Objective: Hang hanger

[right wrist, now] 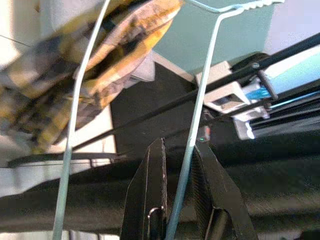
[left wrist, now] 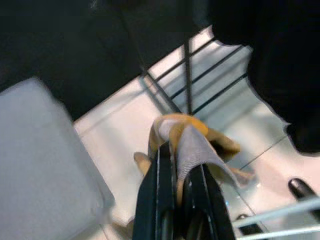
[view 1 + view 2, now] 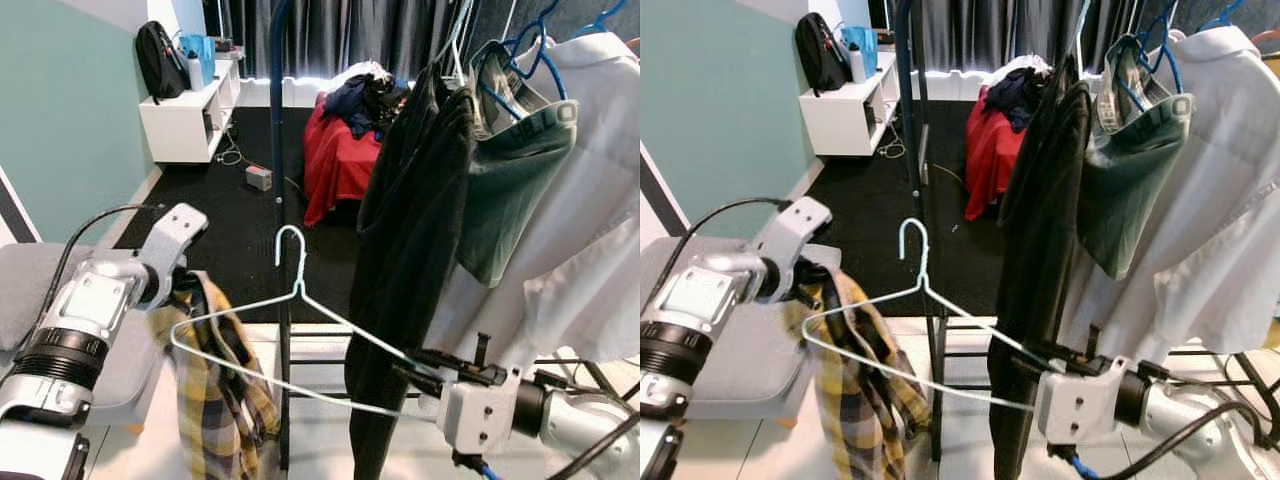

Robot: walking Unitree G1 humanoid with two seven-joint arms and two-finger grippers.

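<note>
From my head cameras, I am holding a pale wire hanger out in front of me with my right gripper, whose jaws are clamping on the hanger's right-hand corner. The hanger is lying tilted, its hook pointing up beside the dark upright pole of the clothes rack. A black garment, a grey-green pair of boxer shorts on a blue hanger and a white shirt are hanging on the rack just above my right arm. My left gripper is gripping a yellow plaid shirt, which is drooping behind the hanger's left end.

Along my left wrist, my jaws are pinching together on a fold of the plaid shirt above the pale floor.

Along my right wrist, the hanger's wire is running straight between my two jaws, which are closing tight on it, with the plaid shirt beyond.
</note>
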